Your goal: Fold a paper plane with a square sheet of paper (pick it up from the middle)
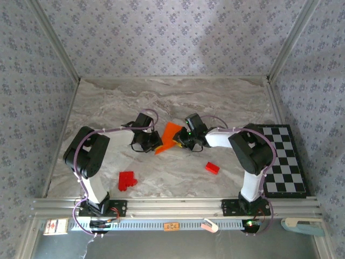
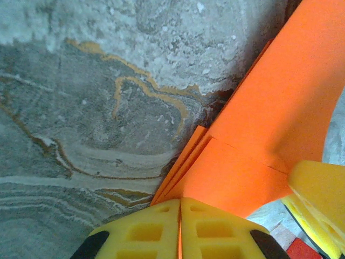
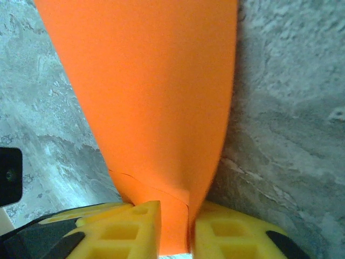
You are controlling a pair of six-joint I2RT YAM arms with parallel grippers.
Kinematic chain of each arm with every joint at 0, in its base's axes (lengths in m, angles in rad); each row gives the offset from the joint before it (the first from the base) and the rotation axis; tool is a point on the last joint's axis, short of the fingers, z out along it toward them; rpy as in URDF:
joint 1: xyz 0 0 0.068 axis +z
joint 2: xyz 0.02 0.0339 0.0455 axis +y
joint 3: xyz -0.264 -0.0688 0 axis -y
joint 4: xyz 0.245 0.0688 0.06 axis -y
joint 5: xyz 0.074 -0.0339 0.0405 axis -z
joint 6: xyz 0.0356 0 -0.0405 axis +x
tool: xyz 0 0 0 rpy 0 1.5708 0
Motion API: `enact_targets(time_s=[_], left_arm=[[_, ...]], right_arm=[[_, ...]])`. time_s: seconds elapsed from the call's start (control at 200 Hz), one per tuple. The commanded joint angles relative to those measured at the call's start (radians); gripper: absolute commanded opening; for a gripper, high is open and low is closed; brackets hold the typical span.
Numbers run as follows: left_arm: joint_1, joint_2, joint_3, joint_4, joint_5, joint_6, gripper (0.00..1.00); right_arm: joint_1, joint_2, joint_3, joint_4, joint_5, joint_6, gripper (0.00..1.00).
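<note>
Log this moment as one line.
left jaws: shut on orange paper | right jaws: closing on same paper | paper: folded, between both jaws | red blocks: apart on table

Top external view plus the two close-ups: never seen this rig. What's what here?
The top external view looks down on two black-and-white robot arms, the left arm and the right arm, bolted at the near edge of a grey marble-patterned table. The close-ups come from a camera on each wrist, looking along that arm's yellow fingers. Between the arms is a folded sheet of bright orange paper. The left fingers are shut on an edge of it and the right fingers are closing on it. Also on the table are two small red plastic blocks and, at the right, a black-and-white chequered board.
</note>
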Motion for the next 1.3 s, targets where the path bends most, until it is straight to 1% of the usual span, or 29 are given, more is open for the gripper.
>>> enact_targets(time_s=[0.0, 0.105, 0.27, 0.53, 0.675, 0.745, 0.88, 0.974, 1.074, 1.179, 1.294], left_arm=[[0.002, 0.016, -0.016, -0.066, -0.007, -0.003, 0.10], [0.002, 0.005, -0.007, -0.071, -0.006, 0.004, 0.11], [0.004, -0.033, 0.016, -0.071, -0.012, 0.035, 0.17], [0.002, -0.103, 0.026, -0.050, -0.024, 0.169, 0.29], [-0.006, -0.146, 0.011, -0.024, -0.036, 0.286, 0.32], [-0.023, -0.169, 0.004, -0.009, -0.057, 0.353, 0.36], [-0.068, -0.199, -0.014, 0.022, -0.132, 0.460, 0.46], [-0.095, -0.208, -0.028, 0.057, -0.159, 0.522, 0.50], [-0.125, -0.213, -0.052, 0.111, -0.179, 0.597, 0.51], [-0.163, -0.211, -0.079, 0.177, -0.224, 0.696, 0.53], [-0.219, -0.235, -0.130, 0.264, -0.300, 0.826, 0.61]], right_arm=[[-0.006, -0.008, -0.011, 0.021, -0.011, 0.011, 0.18], [-0.006, -0.013, -0.007, 0.001, -0.002, 0.002, 0.12], [-0.006, -0.029, 0.005, -0.044, 0.015, -0.022, 0.04], [-0.014, -0.065, 0.018, -0.099, 0.028, -0.047, 0.04], [-0.020, -0.080, 0.022, -0.131, 0.033, -0.045, 0.03], [-0.022, -0.089, 0.029, -0.149, 0.038, -0.044, 0.03], [-0.027, -0.105, 0.040, -0.191, 0.045, -0.030, 0.02], [-0.032, -0.112, 0.042, -0.210, 0.044, -0.011, 0.02], [-0.040, -0.119, 0.041, -0.208, 0.032, 0.009, 0.02], [-0.044, -0.122, 0.045, -0.213, 0.020, 0.021, 0.02], [-0.051, -0.126, 0.048, -0.218, 0.010, 0.033, 0.02]])
